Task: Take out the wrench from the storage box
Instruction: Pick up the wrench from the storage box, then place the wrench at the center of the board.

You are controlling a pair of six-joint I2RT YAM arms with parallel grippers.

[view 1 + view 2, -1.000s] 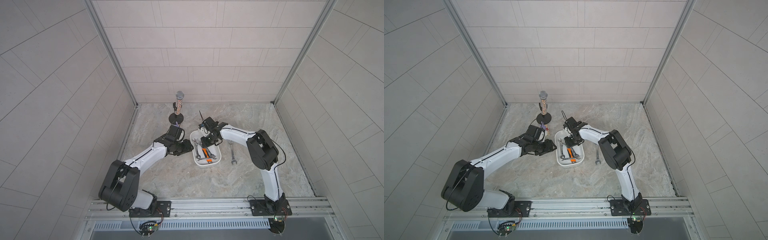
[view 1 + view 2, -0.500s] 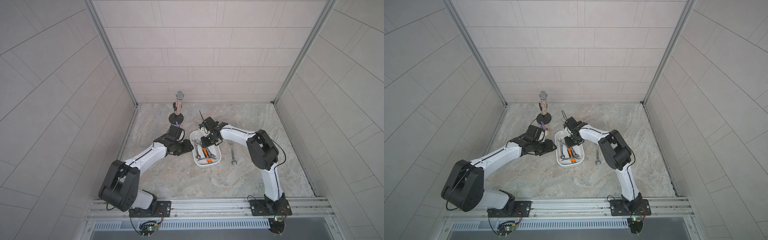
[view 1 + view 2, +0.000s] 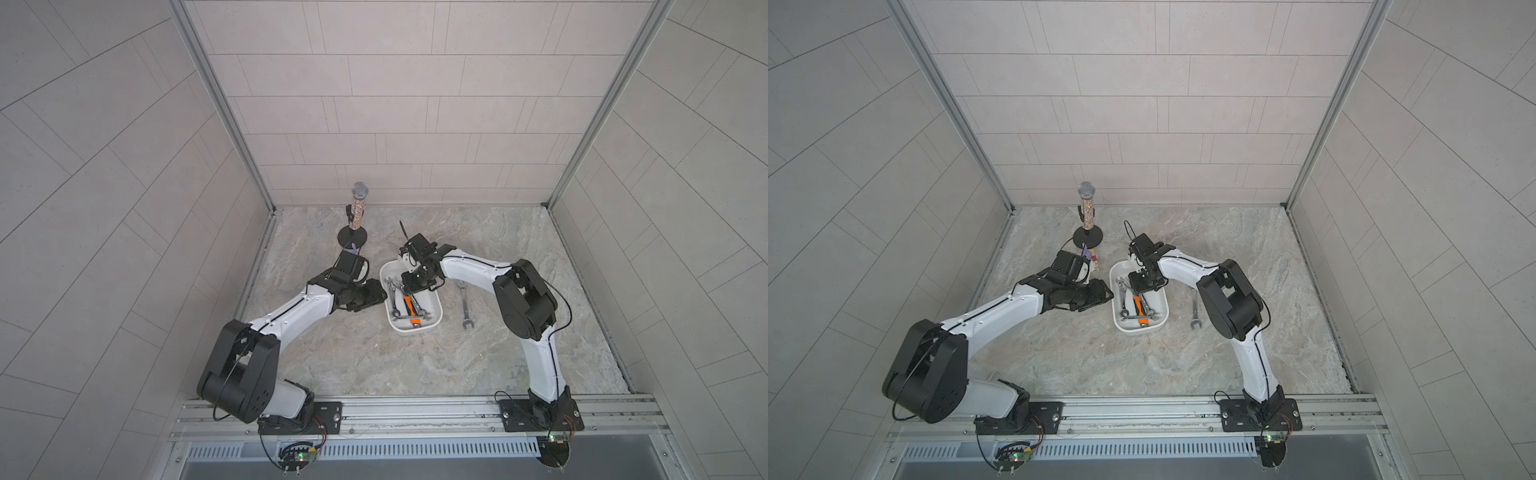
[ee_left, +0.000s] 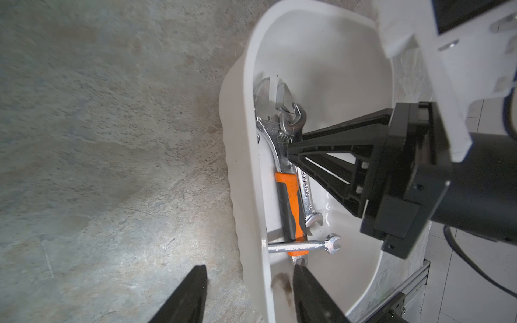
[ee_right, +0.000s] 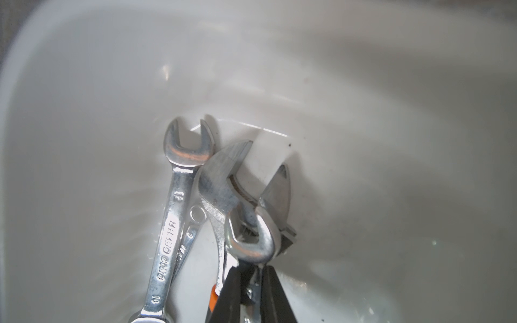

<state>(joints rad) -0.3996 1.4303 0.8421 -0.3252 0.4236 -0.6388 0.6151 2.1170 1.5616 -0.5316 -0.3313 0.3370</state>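
Both top views: bright, even, diffuse light; soft shadows; walls [image 3: 104, 166] bowed at edges. Right wrist: box [image 5: 84, 84] blurred, glare on wrench [image 5: 260, 246].

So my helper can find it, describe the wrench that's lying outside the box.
Find the white storage box on the stone table, between the two arms. The wrench lies flat on bare stone beside it, on the right arm's side. It alone is outside; the other wrenches are inside.

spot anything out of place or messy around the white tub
One slim silver metal wrench lies alone on the stone table, outside the white rounded plastic storage box. Inside, a small silver spanner lies crossed over the orange-handled adjustable wrench.
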